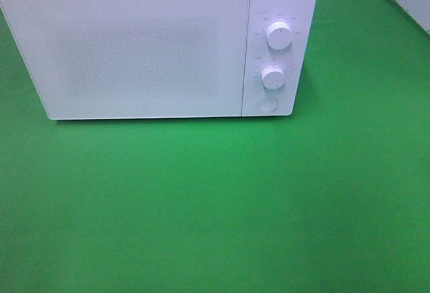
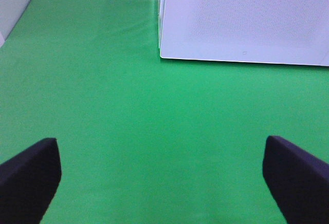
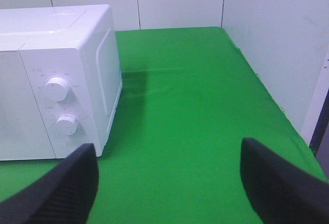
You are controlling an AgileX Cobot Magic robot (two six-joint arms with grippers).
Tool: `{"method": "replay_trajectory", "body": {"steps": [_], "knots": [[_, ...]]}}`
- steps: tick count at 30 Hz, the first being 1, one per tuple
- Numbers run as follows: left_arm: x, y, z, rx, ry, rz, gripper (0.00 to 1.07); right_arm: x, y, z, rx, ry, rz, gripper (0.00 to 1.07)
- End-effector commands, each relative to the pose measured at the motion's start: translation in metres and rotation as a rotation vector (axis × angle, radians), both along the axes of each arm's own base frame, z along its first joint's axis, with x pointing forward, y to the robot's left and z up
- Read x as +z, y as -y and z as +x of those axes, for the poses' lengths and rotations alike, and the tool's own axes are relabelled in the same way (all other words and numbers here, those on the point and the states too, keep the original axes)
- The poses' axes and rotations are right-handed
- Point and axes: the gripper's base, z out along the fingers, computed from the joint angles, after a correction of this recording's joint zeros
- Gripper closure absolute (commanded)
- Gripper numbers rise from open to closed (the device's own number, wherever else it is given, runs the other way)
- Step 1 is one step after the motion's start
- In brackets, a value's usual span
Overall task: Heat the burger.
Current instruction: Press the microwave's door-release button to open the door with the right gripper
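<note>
The burger is out of view in every frame. A white microwave (image 1: 148, 44) stands at the back of the green table with its door shut; two round knobs (image 1: 279, 35) and a push button (image 1: 267, 104) sit on its right panel. Neither arm shows in the high view. In the left wrist view my left gripper (image 2: 162, 175) is open over bare green cloth, short of the microwave's (image 2: 241, 18) lower left corner. In the right wrist view my right gripper (image 3: 169, 183) is open with nothing between its fingers, to the right of the microwave's (image 3: 56, 70) knob panel.
Green cloth (image 1: 215, 205) covers the table in front of and beside the microwave. White walls (image 3: 267, 34) close in the table at the back and right, where the table edge (image 3: 277, 106) runs.
</note>
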Motion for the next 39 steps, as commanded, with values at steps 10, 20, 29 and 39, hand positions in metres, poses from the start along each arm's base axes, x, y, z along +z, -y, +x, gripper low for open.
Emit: {"method": "replay_trajectory", "body": {"steps": [10,20,29,39], "knots": [[0.000,0.001,0.000,-0.003,0.012,-0.009,0.07,-0.009,-0.010,0.055,0.069,0.066,-0.034,0.33],[0.000,0.001,0.000,-0.003,0.012,-0.009,0.07,-0.018,-0.018,0.101,0.120,0.055,-0.029,0.33],[0.000,0.001,0.000,-0.003,0.012,-0.009,0.07,-0.034,-0.027,0.150,0.190,0.129,-0.087,0.33],[0.000,0.001,0.000,-0.003,0.012,-0.009,0.07,-0.053,-0.020,0.178,0.087,0.153,-0.114,0.33]]}}
